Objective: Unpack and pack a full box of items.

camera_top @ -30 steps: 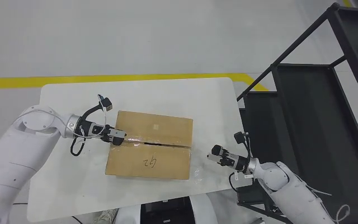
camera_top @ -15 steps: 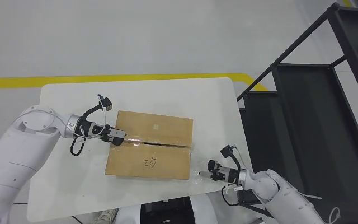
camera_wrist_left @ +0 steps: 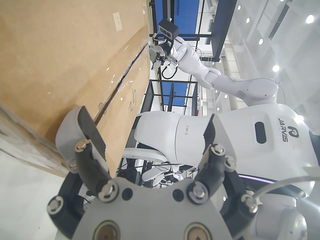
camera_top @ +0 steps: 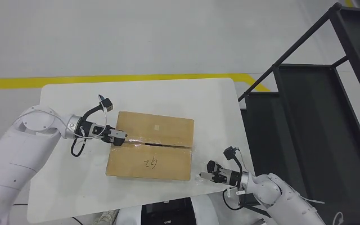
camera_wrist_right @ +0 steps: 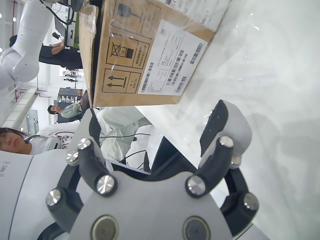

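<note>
A closed cardboard box (camera_top: 152, 145) lies in the middle of the white table (camera_top: 67, 180), its top flaps meeting in a taped seam. My left gripper (camera_top: 119, 138) is at the seam's left end. It is open, with one finger (camera_wrist_left: 86, 131) over the box top (camera_wrist_left: 62, 38) and the other above the first. My right gripper (camera_top: 203, 175) hovers low over the table by the box's front right corner, open and holding nothing. In the right wrist view this gripper (camera_wrist_right: 155, 123) faces the box's labelled end wall (camera_wrist_right: 150, 51).
A black metal rack (camera_top: 304, 107) stands close to the table's right side. Clear film (camera_wrist_right: 250, 38) lies on the table beside the box's right end. Bare table runs behind and left of the box.
My right gripper has swung from the right of the box toward the table's front edge, ending near the box's front right corner. The left arm and the box have not moved.
</note>
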